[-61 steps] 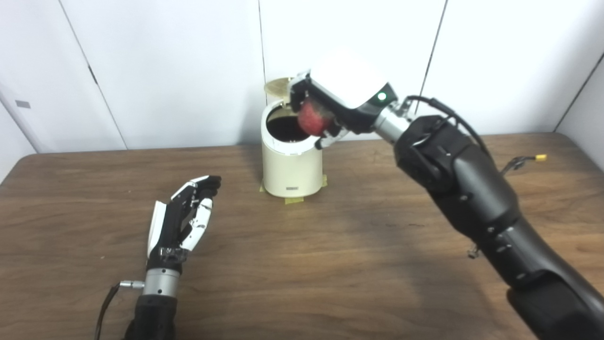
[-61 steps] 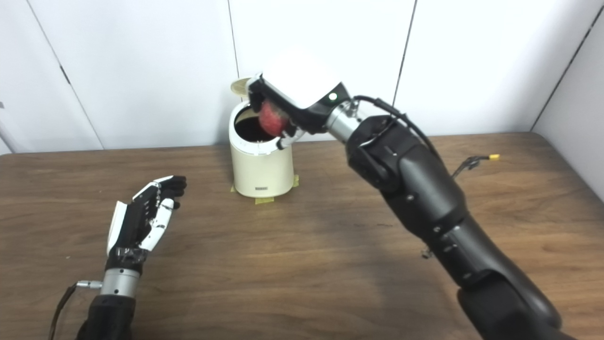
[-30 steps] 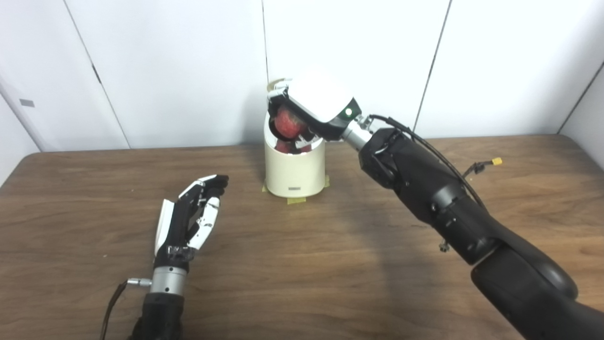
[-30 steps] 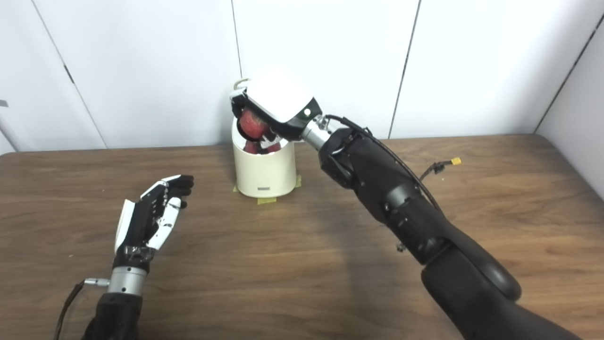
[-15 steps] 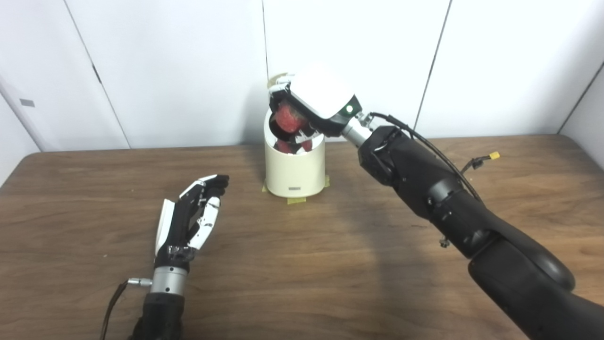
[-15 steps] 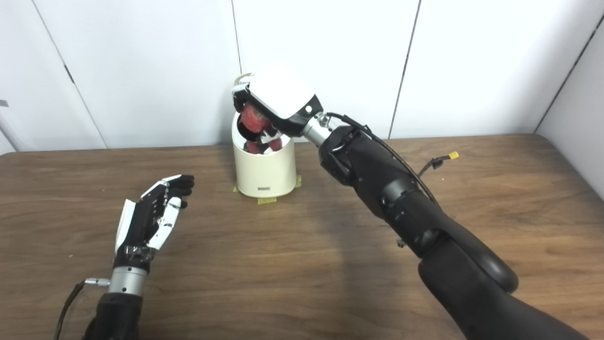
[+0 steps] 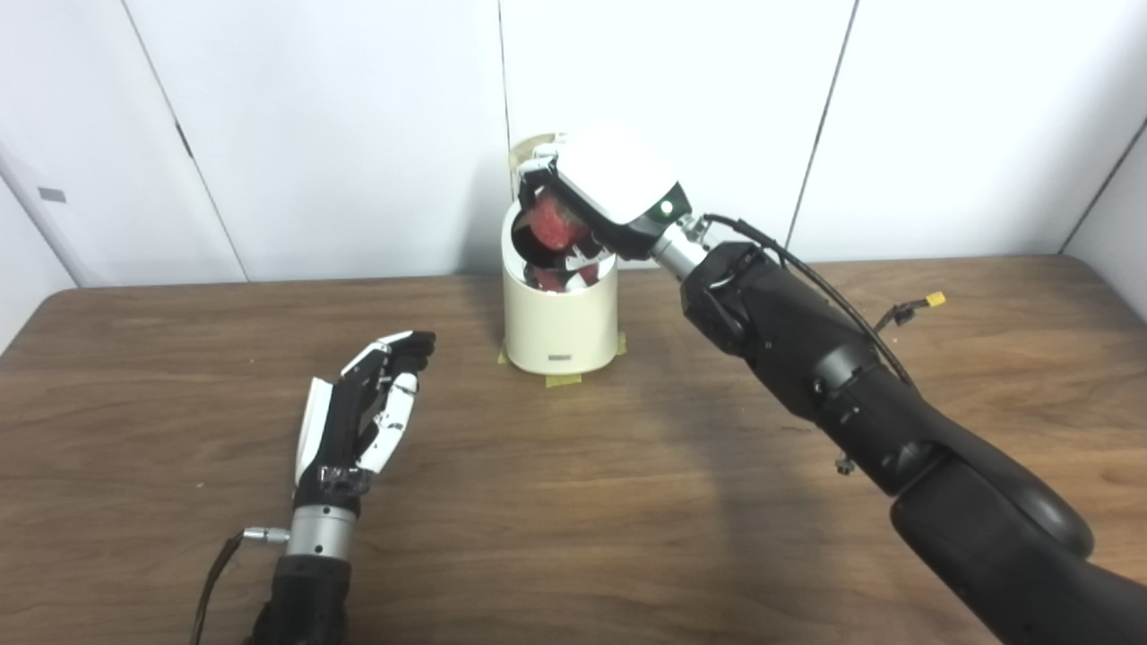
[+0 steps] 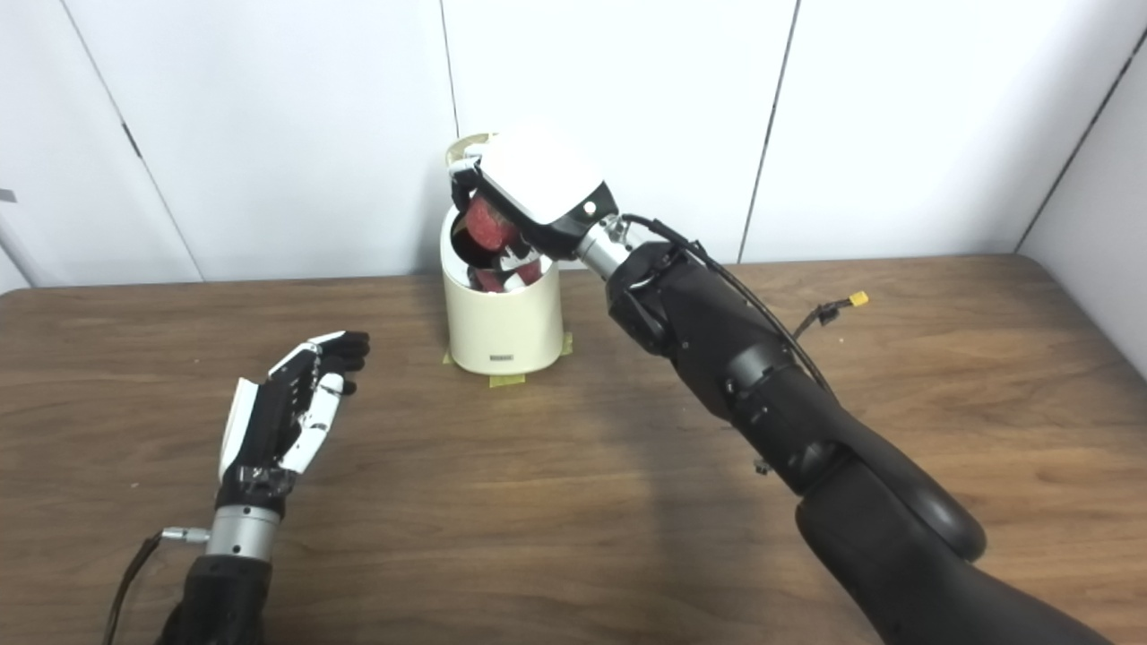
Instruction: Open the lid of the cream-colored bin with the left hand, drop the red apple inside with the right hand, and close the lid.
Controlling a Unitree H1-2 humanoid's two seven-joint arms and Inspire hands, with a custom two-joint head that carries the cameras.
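The right robot hand (image 7: pixel 599 202) held the red apple (image 7: pixel 554 226) closed in its fingers directly above the open mouth of the cream-colored bin (image 7: pixel 560 313), while the empty left robot hand (image 7: pixel 363 414) waited with fingers apart above the counter (image 7: pixel 573 502).

- I'm seeing my right hand (image 7: pixel 602 193) wearing a glossy white back shell over black, with a green light glowing near the silver wrist.
- A black cable is looping along the bulky black forearm.
- My left hand (image 7: pixel 358 421) is showing black-and-white fingers, a white side plate and a silver wrist collar.
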